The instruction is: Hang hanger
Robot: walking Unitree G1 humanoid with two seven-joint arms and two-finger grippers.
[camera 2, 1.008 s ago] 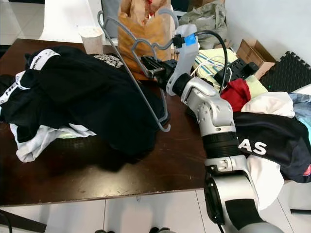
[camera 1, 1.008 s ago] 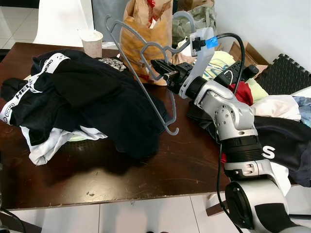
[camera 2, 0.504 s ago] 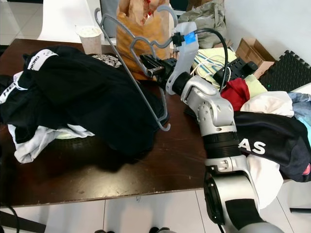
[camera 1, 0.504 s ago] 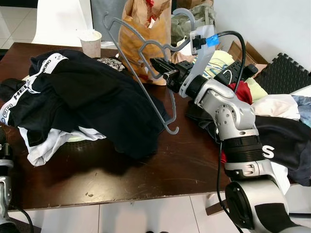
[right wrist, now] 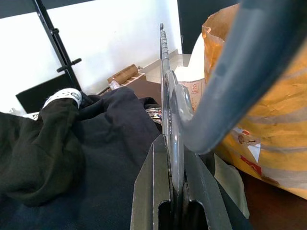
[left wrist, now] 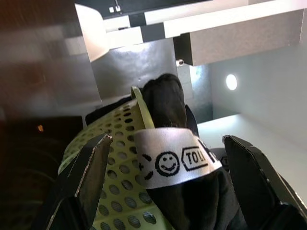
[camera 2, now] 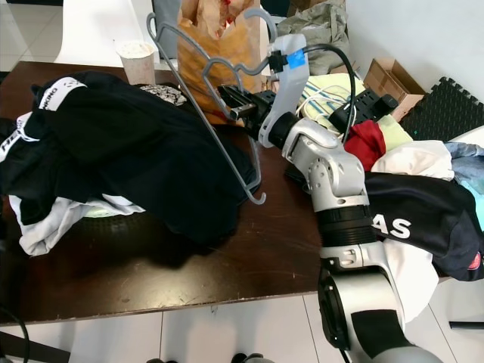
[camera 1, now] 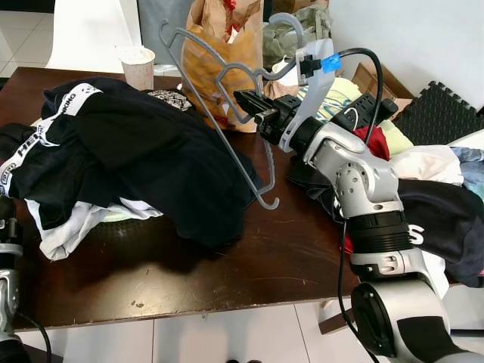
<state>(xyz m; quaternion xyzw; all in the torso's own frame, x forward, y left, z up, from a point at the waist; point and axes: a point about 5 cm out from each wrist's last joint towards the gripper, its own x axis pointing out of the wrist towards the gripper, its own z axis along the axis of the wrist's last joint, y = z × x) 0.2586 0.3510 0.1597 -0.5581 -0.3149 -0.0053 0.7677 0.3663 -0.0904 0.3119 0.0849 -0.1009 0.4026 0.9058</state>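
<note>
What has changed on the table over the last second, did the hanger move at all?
Nothing much: the right tool stays shut on the grey hanger, held above the black clothes pile as before. The paper bag and cup are where they were. The left arm has come up at the table's edge.

Matt grey plastic hanger [camera 1: 227, 106], glossy wooden table [camera 1: 249, 257]

**Left wrist view: fingers spread before garment**

The left gripper [left wrist: 168, 191] has its two black fingers [left wrist: 81, 187] spread wide apart. Between them sits a black garment [left wrist: 165, 103] bearing a white printed band [left wrist: 175, 160] with a smiley mark. A yellow-green perforated plastic basket lies touching the garment.
</note>
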